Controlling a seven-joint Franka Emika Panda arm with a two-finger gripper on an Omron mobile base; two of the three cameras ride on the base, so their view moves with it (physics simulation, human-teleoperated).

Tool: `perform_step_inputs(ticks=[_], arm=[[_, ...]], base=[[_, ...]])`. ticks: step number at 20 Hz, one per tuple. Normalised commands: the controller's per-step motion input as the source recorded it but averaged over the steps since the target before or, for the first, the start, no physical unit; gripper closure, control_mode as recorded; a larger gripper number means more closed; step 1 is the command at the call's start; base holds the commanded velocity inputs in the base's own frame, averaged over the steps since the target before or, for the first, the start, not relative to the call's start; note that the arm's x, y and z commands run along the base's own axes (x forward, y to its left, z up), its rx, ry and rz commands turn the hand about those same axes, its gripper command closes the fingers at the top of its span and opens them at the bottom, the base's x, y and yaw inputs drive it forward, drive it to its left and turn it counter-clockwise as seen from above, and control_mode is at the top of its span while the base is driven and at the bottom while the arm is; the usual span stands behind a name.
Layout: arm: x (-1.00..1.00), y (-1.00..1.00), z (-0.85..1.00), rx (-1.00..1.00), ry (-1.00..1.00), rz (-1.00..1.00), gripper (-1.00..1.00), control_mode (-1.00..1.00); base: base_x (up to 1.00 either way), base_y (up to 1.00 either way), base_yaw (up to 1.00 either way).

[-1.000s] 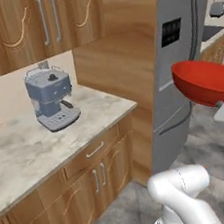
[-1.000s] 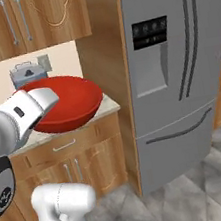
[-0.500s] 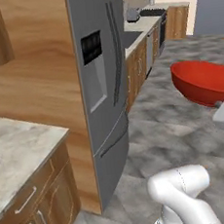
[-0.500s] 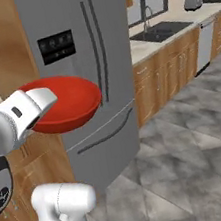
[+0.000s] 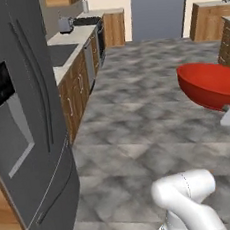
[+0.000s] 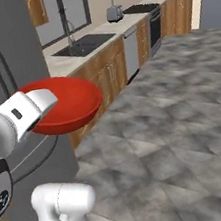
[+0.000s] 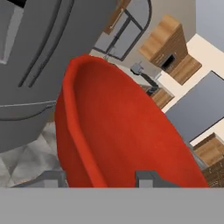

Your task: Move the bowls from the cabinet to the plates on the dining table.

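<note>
A tall grey refrigerator (image 5: 22,126) fills the left side of the left base view, with a dark dispenser panel and long curved door handles. Past it runs a beige counter (image 6: 88,37) over wooden cabinets, with a sink set into it, and a mottled grey stone floor (image 5: 136,109) spreads across the room.

The red bowl (image 6: 67,109) is matte, plain and round, with a deep, smooth inside and a slightly darker outside. It is carried in the air at the end of the white arm, level and well above the floor, in front of the refrigerator. In the hand view the gripper (image 7: 100,179) is part-open with the bowl's rim between its two tips, one tip inside the wall and one outside.
</note>
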Motion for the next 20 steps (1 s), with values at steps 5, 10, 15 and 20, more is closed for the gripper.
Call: perform_step_inputs(ticks=[5, 10, 15, 20], arm=[[0.0, 0.0, 0.0, 0.0, 0.0, 0.0, 1.0, 1.0], [0.0, 0.0, 0.0, 0.0, 0.0, 0.0, 1.0, 1.0], [0.0, 0.0, 0.0, 0.0, 0.0, 0.0, 1.0, 1.0], [0.0, 0.0, 0.0, 0.0, 0.0, 0.0, 1.0, 1.0]], base=[[1.0, -0.51, -0.21], [1.0, -0.71, -0.17], [1.0, -0.72, -0.25], [1.0, -0.64, -0.28]])
